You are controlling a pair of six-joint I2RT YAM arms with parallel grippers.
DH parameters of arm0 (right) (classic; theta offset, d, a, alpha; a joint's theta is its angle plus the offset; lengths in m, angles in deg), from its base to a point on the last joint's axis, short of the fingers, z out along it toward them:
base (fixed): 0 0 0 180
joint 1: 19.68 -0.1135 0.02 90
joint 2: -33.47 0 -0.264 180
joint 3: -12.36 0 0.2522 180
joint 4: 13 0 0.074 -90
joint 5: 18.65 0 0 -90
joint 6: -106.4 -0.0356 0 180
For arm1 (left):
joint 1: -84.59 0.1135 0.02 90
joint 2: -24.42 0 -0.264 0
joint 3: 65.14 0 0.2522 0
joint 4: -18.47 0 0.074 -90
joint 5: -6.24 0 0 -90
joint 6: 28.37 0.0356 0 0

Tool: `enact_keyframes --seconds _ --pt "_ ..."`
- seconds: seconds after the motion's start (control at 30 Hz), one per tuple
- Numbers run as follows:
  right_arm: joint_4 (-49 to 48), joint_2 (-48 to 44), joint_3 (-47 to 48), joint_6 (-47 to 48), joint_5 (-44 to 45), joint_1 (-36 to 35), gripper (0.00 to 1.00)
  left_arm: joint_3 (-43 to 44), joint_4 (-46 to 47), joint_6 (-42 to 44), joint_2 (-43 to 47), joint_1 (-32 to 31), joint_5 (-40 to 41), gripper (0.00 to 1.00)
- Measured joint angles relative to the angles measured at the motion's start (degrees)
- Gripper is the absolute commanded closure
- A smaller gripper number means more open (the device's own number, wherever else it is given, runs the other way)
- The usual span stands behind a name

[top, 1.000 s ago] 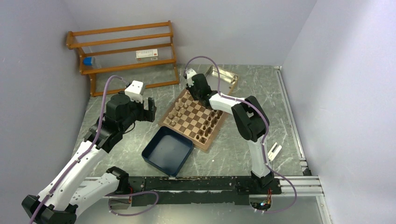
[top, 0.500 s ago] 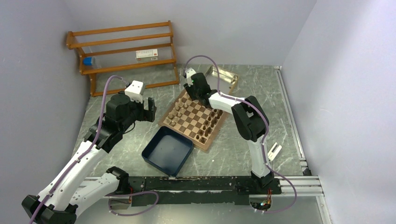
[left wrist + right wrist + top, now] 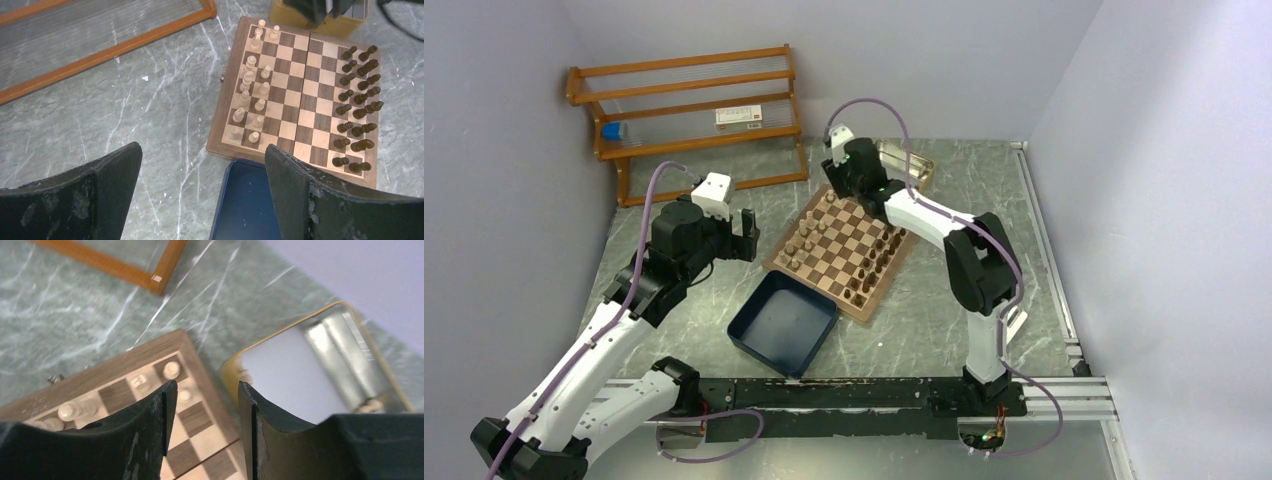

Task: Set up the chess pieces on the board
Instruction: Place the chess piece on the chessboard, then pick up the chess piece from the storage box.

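Chess pieces [image 3: 171, 370], light ones, stand at the far corner of the board [image 3: 115, 368], under my right gripper [image 3: 206, 386]; jaws partly apart, empty.

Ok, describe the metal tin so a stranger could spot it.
Start at the chessboard on the table. Just beyond its far corner sits the tin. Unlike the navy tray at the board's near side, it is shiny silver with a gold rim.
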Motion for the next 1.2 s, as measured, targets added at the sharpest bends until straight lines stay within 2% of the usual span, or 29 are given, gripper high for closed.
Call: enact_keyframes --seconds 0.13,0.33,0.57,0.83,1.2 --pt "-1.4 -3.2 0.0 2.5 2.7 2.1 0.50 0.0 -0.1 0.0 -0.3 0.0 -0.1 0.03" --pt "-2.1 -1.5 0.1 8.4 10.6 6.6 0.57 0.0 -0.1 0.0 -0.3 0.0 -1.2 0.04" --pt "-0.3 9.4 7.3 15.8 21.9 10.2 0.57 0.0 -0.1 0.0 -0.3 0.0 -2.0 0.04" --pt "4.6 20.8 18.8 20.7 28.5 10.8 0.57 0.0 0.0 0.0 -0.2 0.0 -2.8 0.05" --pt "8.7 26.6 24.4 24.6 33.2 11.0 0.56 0.0 0.0 0.0 -0.1 0.0 -2.8 0.05"
